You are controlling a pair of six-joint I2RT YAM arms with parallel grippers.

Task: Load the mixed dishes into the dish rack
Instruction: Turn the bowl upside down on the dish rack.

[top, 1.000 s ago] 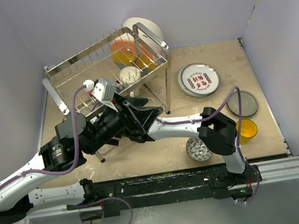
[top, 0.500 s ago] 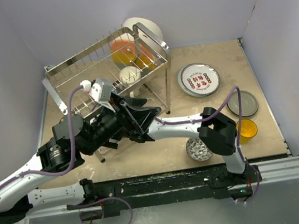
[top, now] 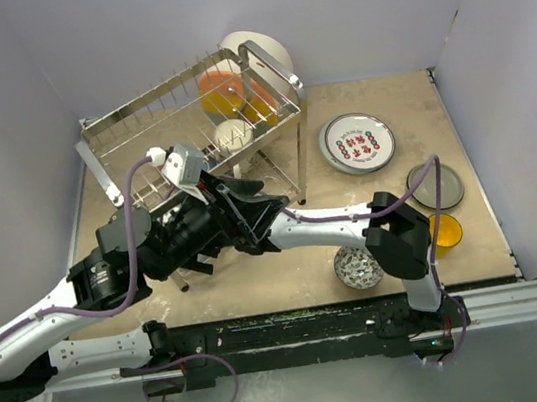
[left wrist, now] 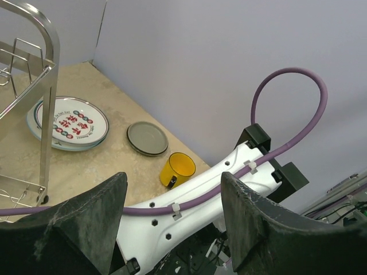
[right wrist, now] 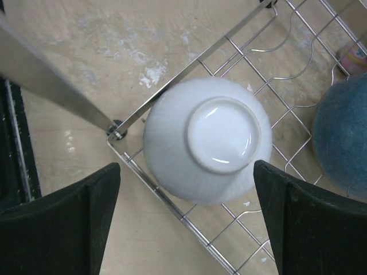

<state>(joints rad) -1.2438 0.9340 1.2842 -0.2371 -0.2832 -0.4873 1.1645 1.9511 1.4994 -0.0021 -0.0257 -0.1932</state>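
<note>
The dish rack (top: 183,102) stands at the back left. In the right wrist view a white bowl (right wrist: 206,140) lies upside down on the corner of the rack's lower wire shelf (right wrist: 298,137). My right gripper (right wrist: 186,195) is open wide above it, with both fingers clear of the bowl. A dark blue bowl (right wrist: 344,137) sits beside it on the shelf. My left gripper (left wrist: 172,183) is open and empty, hovering over my right arm (left wrist: 195,200). In the top view it (top: 253,198) is in front of the rack and hides my right gripper.
On the table to the right lie a red-lettered plate (top: 357,142), a grey plate (top: 436,186), a yellow cup (top: 442,232) and a small grey-patterned bowl (top: 357,267). Orange dishes (top: 222,92) and a white cup (top: 232,136) sit in the rack's upper tier.
My left wrist has shifted slightly, and my right arm's elbow has moved a little to the right. The dishes on the table have not moved.
</note>
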